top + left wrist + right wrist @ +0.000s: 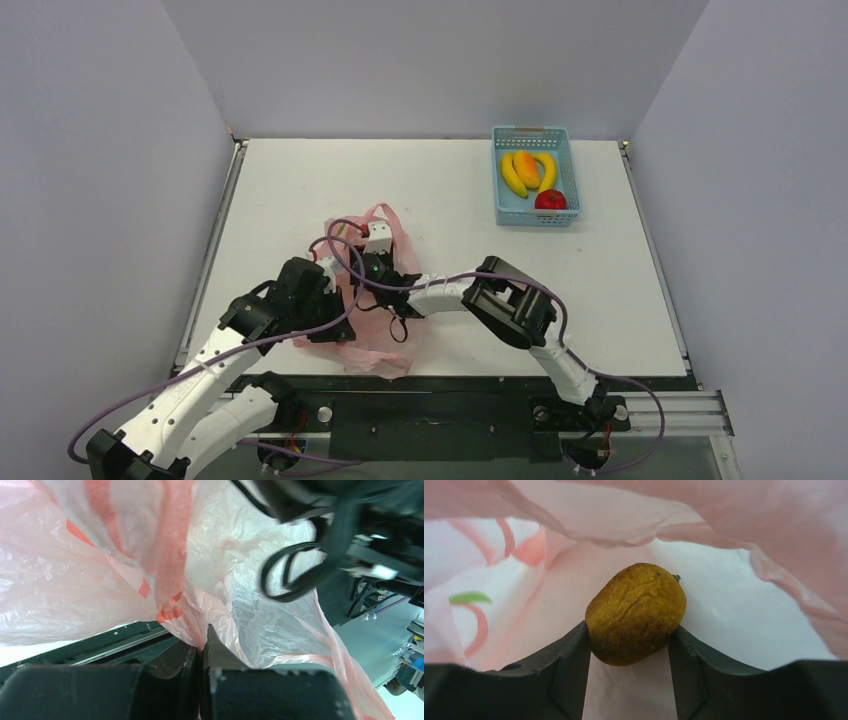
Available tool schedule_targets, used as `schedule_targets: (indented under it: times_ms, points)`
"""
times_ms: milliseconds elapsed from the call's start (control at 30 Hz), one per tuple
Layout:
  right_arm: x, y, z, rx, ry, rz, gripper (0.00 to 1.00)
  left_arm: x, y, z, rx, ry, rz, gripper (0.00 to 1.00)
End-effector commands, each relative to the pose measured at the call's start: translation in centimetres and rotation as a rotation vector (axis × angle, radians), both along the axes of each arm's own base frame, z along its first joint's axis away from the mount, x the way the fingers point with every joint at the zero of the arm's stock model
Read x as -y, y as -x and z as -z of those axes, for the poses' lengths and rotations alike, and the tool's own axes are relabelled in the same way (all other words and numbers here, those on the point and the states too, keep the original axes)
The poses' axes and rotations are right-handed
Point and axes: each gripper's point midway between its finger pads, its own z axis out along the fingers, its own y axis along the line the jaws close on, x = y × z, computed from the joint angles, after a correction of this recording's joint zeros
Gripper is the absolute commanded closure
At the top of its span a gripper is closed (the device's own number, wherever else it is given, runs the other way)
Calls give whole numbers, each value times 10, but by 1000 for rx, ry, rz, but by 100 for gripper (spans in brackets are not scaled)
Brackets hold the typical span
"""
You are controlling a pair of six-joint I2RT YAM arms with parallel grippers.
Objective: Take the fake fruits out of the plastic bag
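Right wrist view: the right fingers [569, 665] are inside the bag [734, 610], with pink film above them and on both sides. The kiwi [636, 614] sits between the fingertips. Each inner face touches one flank, so it is pinched. Most of the fruit stands beyond the tips. Behind it and to the left is pale bag wall with red and green print. The kiwi is seen in this view only.

Left wrist view: the left fingers [225, 670] are pressed together with a fold of the bag nipped at the tips. The film rises from the tips and spreads up and to both sides. Beyond the tips, upper right, hang a black cable loop [290, 575] and dark parts of the other arm.

Top view: both sets of fingers are hidden by the wrists and the bag, so their state cannot be read here. The bag lies crumpled on the surface [300, 200] near its front edge, between the two wrists. Only this view shows the basket [500, 175], well apart from both sets of fingers at the far right. It holds two bananas [512, 176], a mango [527, 168] between them, and an apple [550, 200] at the near end
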Motion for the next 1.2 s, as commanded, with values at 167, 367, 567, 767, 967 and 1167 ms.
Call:
schedule_targets:
  times_ms: [167,367,567,767,967,1167]
  points:
    - [10,36,-77,-45,-188,-284,98,-5,-18,-18,90,0,-90,100]
    - [12,64,-94,-110,-280,-449,99,-4,-31,-26,131,34,-175,100]
    - [34,78,-124,-99,-314,-491,100,-34,-61,-30,239,-80,-369,100]
    - [68,71,-169,-40,-348,-469,100,-73,-90,-47,344,-234,-502,100]
    - [114,47,-205,55,-329,-364,100,-112,-105,-53,376,-308,-600,100]
    - [203,-18,-194,39,-241,-69,100,-112,-102,-45,376,-244,-579,94]
